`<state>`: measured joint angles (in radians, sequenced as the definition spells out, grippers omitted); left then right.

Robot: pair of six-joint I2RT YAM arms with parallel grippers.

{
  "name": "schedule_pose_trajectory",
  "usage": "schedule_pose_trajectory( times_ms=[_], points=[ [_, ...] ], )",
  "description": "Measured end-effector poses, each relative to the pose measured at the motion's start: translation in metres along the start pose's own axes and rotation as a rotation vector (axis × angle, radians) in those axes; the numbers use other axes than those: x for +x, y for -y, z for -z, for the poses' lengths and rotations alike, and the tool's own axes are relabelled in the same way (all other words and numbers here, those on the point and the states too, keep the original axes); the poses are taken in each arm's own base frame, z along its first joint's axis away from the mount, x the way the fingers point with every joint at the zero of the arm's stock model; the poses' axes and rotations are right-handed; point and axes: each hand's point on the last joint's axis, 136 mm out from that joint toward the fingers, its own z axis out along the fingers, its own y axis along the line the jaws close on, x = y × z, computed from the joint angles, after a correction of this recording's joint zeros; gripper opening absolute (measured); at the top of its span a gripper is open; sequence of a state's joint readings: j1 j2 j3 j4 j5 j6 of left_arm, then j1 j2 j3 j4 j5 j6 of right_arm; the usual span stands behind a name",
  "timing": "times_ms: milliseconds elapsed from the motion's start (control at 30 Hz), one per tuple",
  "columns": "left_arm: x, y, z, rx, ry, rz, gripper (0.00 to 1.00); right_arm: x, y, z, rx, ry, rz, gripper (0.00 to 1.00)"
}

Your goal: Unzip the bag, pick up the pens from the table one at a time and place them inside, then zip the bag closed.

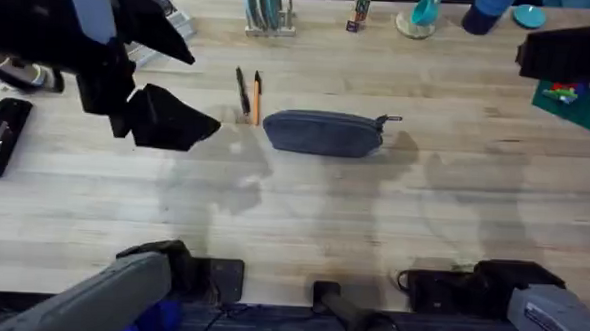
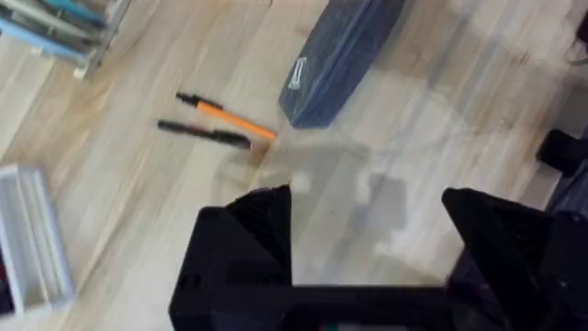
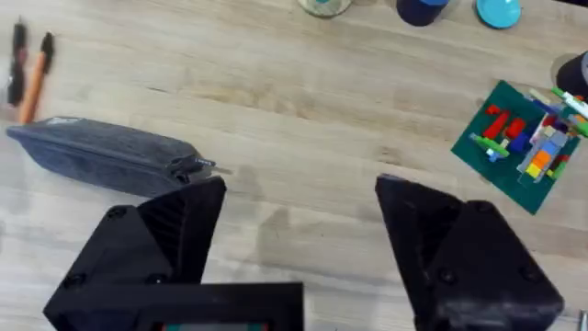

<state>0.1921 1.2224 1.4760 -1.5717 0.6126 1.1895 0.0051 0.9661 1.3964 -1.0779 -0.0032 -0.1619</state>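
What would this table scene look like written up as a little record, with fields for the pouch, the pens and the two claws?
bag: grey-blue pouch lying flat mid-table, zipper looks closed, pull tab at its right end
pens: black pen and orange pen side by side just left of the bag, none inside yet
left gripper: open, raised above the table left of the pens, holding nothing
right gripper: open, above the table right of the bag, holding nothing
table: light wooden planks
task stage: not started, bag untouched
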Motion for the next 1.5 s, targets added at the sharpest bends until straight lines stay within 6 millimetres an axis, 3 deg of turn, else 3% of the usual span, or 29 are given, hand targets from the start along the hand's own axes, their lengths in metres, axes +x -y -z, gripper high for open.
schedule_pose_trajectory(
  times_ms=[133,500,767,1000,1333,1500],
  points=[
    [0.008,-0.012,-0.019,0.063,0.052,-0.04,0.995,0.0,0.0,0.0,0.0,0.0,0.0,0.996],
    [0.041,-0.022,-0.095,0.134,0.172,-0.125,0.995,0.0,0.0,0.0,0.0,-0.001,0.0,0.996],
    [0.058,-0.013,-0.141,0.13,0.258,-0.196,0.995,0.0,0.0,0.0,0.0,-0.001,0.0,0.997],
    [0.047,-0.007,-0.164,0.164,0.31,-0.278,0.995,0.0,0.0,0.0,0.0,-0.001,0.0,0.996],
    [0.05,-0.015,-0.198,0.26,0.414,-0.184,0.993,0.0,0.0,0.0,0.0,-0.001,0.0,0.996],
    [0.048,-0.011,-0.203,0.299,0.45,-0.157,0.993,0.0,0.0,0.0,0.0,-0.001,0.0,0.996]
  ],
)
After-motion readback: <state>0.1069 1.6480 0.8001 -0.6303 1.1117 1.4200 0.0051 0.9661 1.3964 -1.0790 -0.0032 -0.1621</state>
